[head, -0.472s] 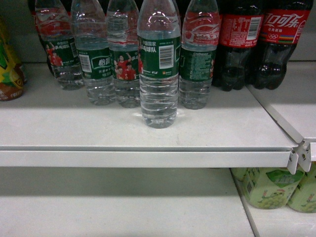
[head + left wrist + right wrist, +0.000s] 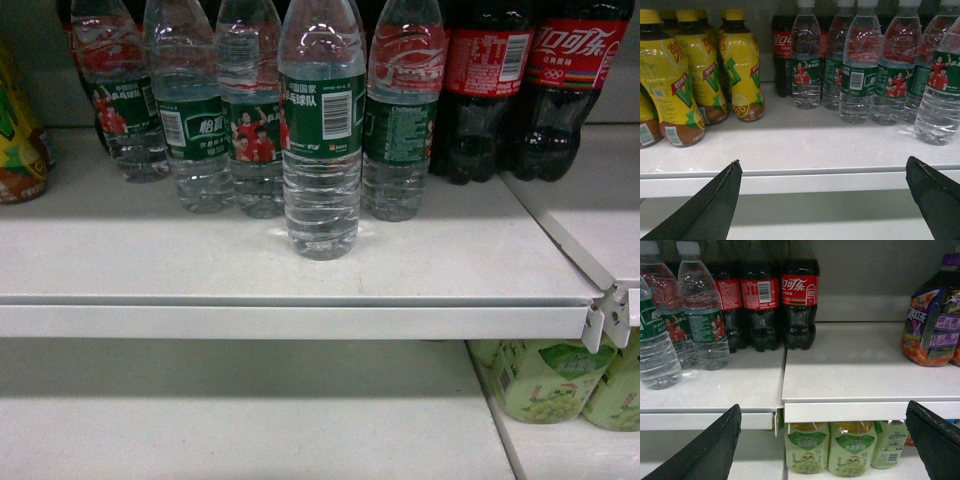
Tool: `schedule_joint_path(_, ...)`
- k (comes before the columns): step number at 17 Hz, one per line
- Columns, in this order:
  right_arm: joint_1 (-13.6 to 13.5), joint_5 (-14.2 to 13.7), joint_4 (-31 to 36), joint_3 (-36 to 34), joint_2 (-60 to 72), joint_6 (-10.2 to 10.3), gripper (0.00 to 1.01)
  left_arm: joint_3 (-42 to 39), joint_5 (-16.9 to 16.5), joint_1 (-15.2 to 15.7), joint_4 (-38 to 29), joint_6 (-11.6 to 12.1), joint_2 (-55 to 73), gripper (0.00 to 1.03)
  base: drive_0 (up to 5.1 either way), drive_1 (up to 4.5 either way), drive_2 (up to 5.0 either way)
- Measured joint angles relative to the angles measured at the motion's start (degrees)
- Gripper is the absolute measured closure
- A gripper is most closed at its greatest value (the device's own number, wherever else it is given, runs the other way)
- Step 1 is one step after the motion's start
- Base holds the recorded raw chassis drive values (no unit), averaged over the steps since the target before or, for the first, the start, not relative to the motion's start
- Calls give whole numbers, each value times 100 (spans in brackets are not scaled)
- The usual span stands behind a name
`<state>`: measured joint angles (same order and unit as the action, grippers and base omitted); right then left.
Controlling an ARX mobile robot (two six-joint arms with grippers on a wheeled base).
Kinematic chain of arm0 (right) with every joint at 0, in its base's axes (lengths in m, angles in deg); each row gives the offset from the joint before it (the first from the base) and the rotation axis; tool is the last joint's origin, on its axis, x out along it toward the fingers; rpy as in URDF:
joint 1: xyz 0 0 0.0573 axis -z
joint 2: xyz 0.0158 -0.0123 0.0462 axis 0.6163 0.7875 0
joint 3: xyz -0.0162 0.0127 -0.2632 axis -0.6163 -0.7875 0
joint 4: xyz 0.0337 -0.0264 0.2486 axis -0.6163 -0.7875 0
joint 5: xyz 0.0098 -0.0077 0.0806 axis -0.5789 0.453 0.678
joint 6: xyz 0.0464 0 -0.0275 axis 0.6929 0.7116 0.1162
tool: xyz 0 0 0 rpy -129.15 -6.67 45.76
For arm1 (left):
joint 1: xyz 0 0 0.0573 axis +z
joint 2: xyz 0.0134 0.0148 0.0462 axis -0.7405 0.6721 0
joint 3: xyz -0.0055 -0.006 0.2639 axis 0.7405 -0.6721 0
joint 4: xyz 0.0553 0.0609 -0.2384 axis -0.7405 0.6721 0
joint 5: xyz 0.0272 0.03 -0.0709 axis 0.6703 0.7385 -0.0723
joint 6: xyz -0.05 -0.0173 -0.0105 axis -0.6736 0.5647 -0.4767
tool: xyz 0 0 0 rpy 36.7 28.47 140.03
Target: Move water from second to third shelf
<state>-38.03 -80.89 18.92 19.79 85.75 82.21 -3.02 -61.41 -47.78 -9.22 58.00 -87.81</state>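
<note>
The water point(image 2: 321, 130) stands upright at the front of the upper shelf point(image 2: 300, 300), just ahead of a row of four like bottles point(image 2: 190, 110) and apart from them, with cola bottles point(image 2: 530, 80) to the right. Both hands hang short of the shelf edge, each spread wide and holding nothing: the left hand point(image 2: 822, 200) and the right hand point(image 2: 822, 440). The likely risk is a finger clipping a neighbouring bottle behind and toppling it, or a loose squeeze on the ribbed, slippery wall letting it drop. All the bottles look full and capped; the lower shelf point(image 2: 240, 420) holds green drink bottles point(image 2: 545, 380) at right.
</note>
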Motion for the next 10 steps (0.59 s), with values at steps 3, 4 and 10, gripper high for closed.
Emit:
schedule_joint_path(3,0,0,0,0,0,0,3,0,0,0,0,0,0,5,0,0,0)
schedule_joint_path(4,0,0,0,0,0,0,3,0,0,0,0,0,0,5,0,0,0)
schedule_joint_path(10,0,0,0,0,0,0,3,0,2,0,0,0,0,5,0,0,0)
